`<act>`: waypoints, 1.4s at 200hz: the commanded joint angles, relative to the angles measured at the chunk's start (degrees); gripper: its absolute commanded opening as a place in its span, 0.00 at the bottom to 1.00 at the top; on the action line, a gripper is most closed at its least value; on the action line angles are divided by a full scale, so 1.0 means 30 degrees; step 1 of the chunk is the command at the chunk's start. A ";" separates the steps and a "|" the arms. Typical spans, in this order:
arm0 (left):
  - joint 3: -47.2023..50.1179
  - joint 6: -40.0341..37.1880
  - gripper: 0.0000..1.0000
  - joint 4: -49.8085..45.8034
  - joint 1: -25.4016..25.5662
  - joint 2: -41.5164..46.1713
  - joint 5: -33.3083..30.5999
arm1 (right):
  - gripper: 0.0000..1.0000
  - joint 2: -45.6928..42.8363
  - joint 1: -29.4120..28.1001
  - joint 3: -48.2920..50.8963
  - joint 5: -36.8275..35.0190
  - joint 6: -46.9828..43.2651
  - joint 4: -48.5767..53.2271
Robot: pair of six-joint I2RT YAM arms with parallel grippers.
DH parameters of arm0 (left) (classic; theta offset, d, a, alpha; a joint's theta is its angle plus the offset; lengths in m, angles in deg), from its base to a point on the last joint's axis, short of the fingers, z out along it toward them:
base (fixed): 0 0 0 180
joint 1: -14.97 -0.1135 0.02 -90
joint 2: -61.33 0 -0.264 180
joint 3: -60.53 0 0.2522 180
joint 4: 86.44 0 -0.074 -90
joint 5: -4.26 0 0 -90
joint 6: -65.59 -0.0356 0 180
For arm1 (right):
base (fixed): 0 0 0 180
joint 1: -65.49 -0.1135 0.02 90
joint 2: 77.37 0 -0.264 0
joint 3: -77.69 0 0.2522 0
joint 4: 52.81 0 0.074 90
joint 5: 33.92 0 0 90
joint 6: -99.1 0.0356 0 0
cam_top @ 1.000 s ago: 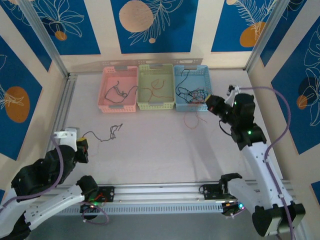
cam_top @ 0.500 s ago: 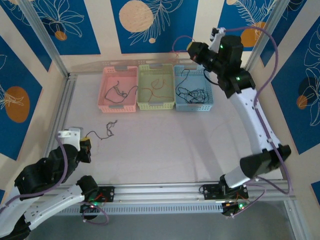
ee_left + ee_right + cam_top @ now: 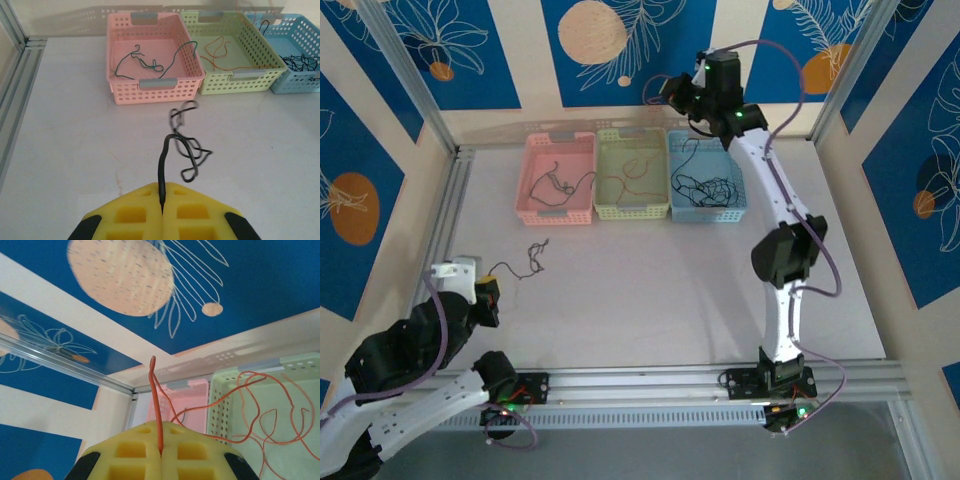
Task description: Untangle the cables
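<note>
two pinches going at once
left gripper (image 3: 161, 209) has its fingers pressed tight on a black cable (image 3: 186, 146) held up above the table (image 3: 65, 150) just short of the pink basket (image 3: 130, 93); right gripper (image 3: 160, 452), up high, nips a red-orange cable (image 3: 156, 400) that loops down over the green basket (image 3: 217, 410).

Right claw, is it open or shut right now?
Shut: the right claw is closed with no gap on a thin red-orange cable that sticks up from the seam.
</note>
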 commanded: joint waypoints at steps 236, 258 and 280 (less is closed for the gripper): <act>0.0156 -0.1311 0.00 0.1312 -0.0131 -0.0838 0.2402 | 0.52 -1.3134 -0.5147 2.6899 0.2259 -0.4915 -1.2113; -0.0094 -0.1220 0.00 0.1642 -0.0135 -0.0827 0.3271 | 0.53 -1.4946 -0.6263 2.9963 0.2716 -0.5211 -1.4538; -0.0302 -0.0587 0.00 0.2646 -0.0131 -0.0807 0.5034 | 0.54 -1.5804 -0.7406 3.1460 0.2658 -0.6124 -1.5673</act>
